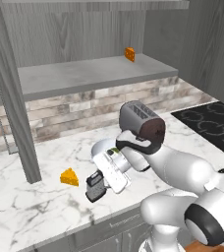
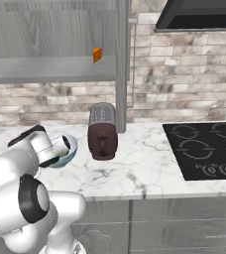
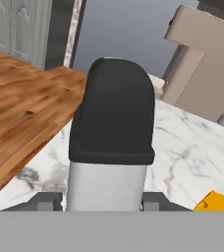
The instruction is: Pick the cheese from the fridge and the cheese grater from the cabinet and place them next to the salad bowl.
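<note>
One cheese grater [image 1: 95, 186] sits in your gripper [image 1: 97, 185], low over the white marble counter [image 1: 30, 206] near its front edge. In the hand view the cheese grater [image 3: 109, 147] stands right between the two finger tips [image 3: 49, 202], with its black part up top and its silver part below. The fingers are part way open, and one sits on each side of the silver body, so your hand looks closed on the grater. You cannot tell from the pictures if the grater's bottom is touching the counter or is just above it.

Just beside your hand, on its left in the left base view, the cheese [image 1: 69, 177] lies on the counter. It is a small yellow-orange wedge. In the hand view a corner of the cheese [image 3: 214, 203] peeks in at the lower right, close to the finger there.

Behind your hand, partly hidden by the arm, is the salad bowl [image 2: 65, 150], pale blue with green inside. In the left base view only a bit of its green [image 1: 113, 152] shows past the wrist. The dark toaster [image 1: 142, 123] stands just past the bowl, farther from your hand.

Up above and well away from your hand, the cabinet [image 1: 84, 74] stands open, with a darker orange chunk [image 1: 129, 54] on its grey shelf. Off to the right, far from your hand, is the black stove top [image 1: 210, 123].
</note>
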Motion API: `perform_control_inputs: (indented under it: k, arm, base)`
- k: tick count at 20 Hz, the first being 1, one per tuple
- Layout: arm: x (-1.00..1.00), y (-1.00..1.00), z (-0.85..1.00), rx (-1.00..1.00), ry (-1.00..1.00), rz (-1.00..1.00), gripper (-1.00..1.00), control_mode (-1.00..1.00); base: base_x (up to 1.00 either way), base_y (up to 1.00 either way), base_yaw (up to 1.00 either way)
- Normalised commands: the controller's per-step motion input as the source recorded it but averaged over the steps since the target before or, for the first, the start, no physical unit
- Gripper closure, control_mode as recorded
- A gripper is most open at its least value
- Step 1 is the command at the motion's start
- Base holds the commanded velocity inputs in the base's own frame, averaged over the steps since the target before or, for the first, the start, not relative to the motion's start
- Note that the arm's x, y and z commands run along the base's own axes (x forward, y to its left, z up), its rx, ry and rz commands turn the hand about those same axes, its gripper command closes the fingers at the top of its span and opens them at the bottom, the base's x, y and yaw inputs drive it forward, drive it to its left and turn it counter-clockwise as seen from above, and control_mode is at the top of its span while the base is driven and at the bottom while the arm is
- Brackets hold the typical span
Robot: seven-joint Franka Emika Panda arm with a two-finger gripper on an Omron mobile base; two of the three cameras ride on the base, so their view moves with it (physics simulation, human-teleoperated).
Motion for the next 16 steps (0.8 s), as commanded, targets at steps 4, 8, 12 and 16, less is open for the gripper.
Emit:
perform_control_inputs:
  k: [4, 8, 12, 16]
  arm:
    - [-0.10, -0.19, -0.07, 0.00, -0.05, 0.00, -1.00, -1.00]
    - [-0.21, -0.26, 0.00, 0.01, -0.07, 0.00, -1.00, -1.00]
    - [-0.19, -0.23, 0.00, 0.03, -0.08, 0.00, -1.00, -1.00]
    - [-0.19, -0.15, 0.09, 0.06, -0.13, 0.00, -1.00, -1.00]
  base:
    - [0.00, 0.00, 0.00]
    - [0.00, 0.00, 0.00]
    - [0.00, 0.00, 0.00]
    - [0.00, 0.00, 0.00]
